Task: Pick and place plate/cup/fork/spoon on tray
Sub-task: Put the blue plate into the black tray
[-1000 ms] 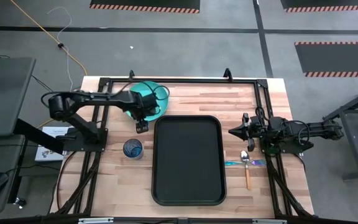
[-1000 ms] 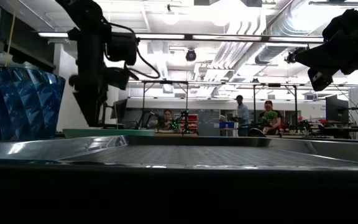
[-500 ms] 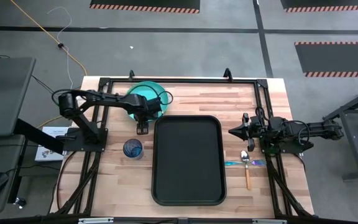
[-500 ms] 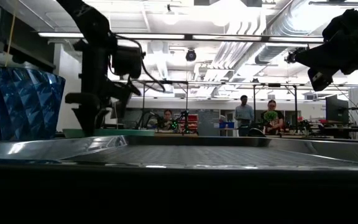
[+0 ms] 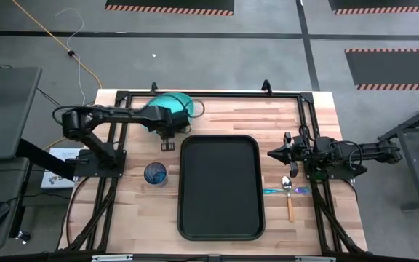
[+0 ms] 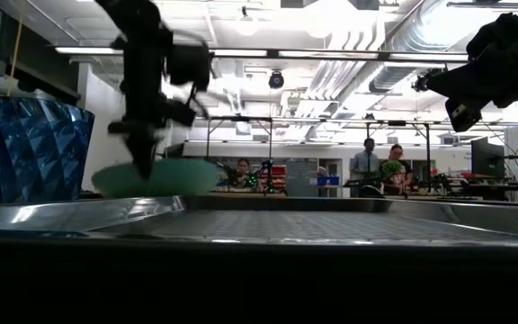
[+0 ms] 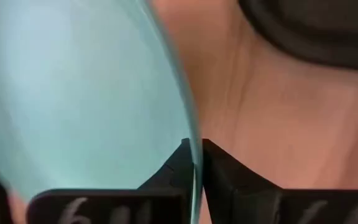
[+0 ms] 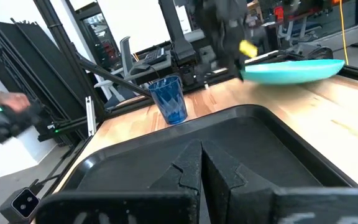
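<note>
The turquoise plate [image 5: 172,102] hangs just above the table's far left part, with my left gripper [image 5: 167,140] shut on it; the arm hides its near half from above. The dark-blue cup [image 5: 155,173] stands left of the black tray [image 5: 220,138], which lies in the middle. The light-blue fork [image 5: 275,191] and the orange-handled spoon [image 5: 290,207] lie crossed on the wood right of the tray. My right gripper [image 5: 271,154] hovers shut over the tray's right rim, pointing left, holding nothing. My left gripper pinches the plate's rim [image 7: 194,155] between its two fingers, on the plate's near side. The fingers [image 6: 142,162] come from above, pointing down. The plate [image 8: 297,70] is lifted clear of the table, close to level, reaching toward the far edge.
A black metal frame [image 5: 268,91] runs along the table's far edge and both sides. Bare wood lies between the tray and the far frame. People [image 6: 367,166] stand in the room far behind the table.
My left gripper has shifted a little toward the far edge, shut on the plate's near rim and risen. The plate, which lay flat on the table, now hangs clear of it.
</note>
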### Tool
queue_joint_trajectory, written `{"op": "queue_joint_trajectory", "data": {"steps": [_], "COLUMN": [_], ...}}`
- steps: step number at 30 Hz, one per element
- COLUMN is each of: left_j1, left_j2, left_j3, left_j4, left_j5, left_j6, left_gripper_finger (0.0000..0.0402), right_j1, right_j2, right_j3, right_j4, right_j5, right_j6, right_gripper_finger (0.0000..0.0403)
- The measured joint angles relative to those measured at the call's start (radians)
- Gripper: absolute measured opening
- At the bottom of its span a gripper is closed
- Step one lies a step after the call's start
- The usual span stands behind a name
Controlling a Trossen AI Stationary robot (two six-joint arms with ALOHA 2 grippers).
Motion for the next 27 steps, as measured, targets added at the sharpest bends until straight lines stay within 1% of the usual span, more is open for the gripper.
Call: {"op": "queue_joint_trajectory", "data": {"steps": [3,6,10,14,19,24,27], "left_j1": [-0.005,-0.059,-0.177,-0.324,-0.498,-0.638,-0.699], "left_j2": [-0.045,-0.060,-0.034,0.023,0.119,0.240,0.296], "left_j3": [0.126,0.273,0.466,0.602,0.691,0.718,0.724], "left_j4": [-0.059,-0.109,-0.149,-0.194,-0.194,-0.197,-0.175], "left_j5": [-0.001,-0.005,-0.004,-0.006,-0.001,0.003,0.030], "left_j6": [-0.011,-0.010,-0.003,-0.011,-0.054,-0.062,-0.053], "left_gripper_finger": [0.0005,0.0004,0.0003,0.0003,0.0002,0.0002,0.0002], "right_j1": [0.000,0.000,0.000,0.000,0.000,0.000,0.000], "right_j2": [0.000,0.000,0.000,0.000,0.001,0.000,0.000], "right_j3": [0.000,0.000,0.000,0.000,0.000,0.000,0.000], "right_j4": [0.000,0.000,0.000,0.000,0.000,0.000,0.000], "right_j5": [0.000,0.000,-0.001,-0.001,-0.004,-0.004,-0.004], "right_j6": [0.000,0.000,0.000,0.000,0.000,0.000,0.000], "right_gripper_finger": [0.0000,0.0000,0.0000,0.0000,0.0000,0.0000,0.0000]}}
